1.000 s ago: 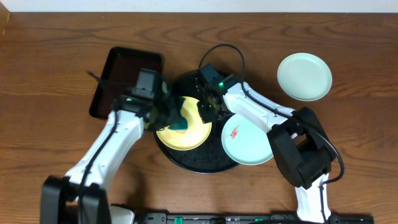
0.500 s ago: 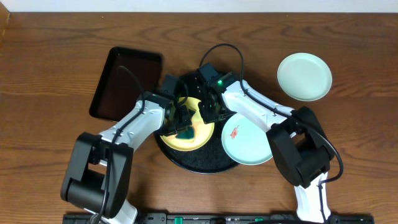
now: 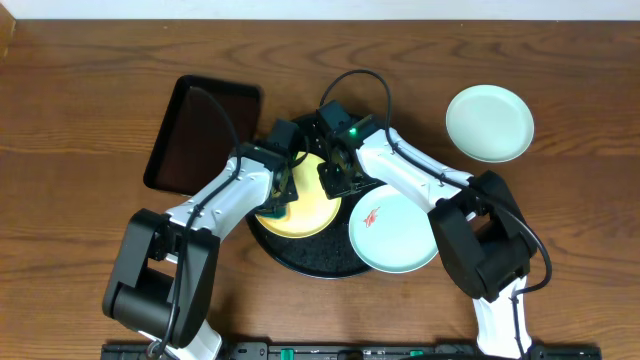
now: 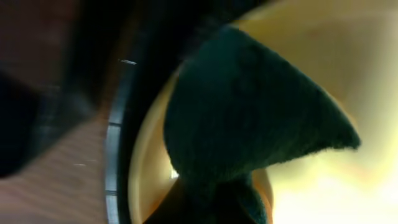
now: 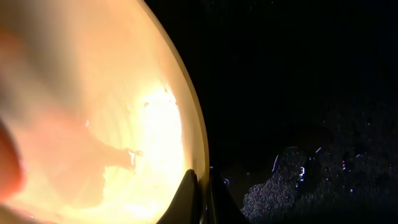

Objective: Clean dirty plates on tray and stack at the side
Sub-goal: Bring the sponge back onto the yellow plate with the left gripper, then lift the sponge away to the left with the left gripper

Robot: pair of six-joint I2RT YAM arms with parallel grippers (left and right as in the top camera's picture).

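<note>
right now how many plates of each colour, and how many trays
mint plates: 2
yellow plate: 1
round tray: 1
rectangular tray: 1
total: 5

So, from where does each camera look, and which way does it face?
Overhead: above the table, facing down on the large round black tray; both arms show.
Left wrist: close over the pale yellow round plate; dark green cloth hides left claw.
Right wrist: low, at tray; shut right claw tips show.
Shared: the yellow plate.
</note>
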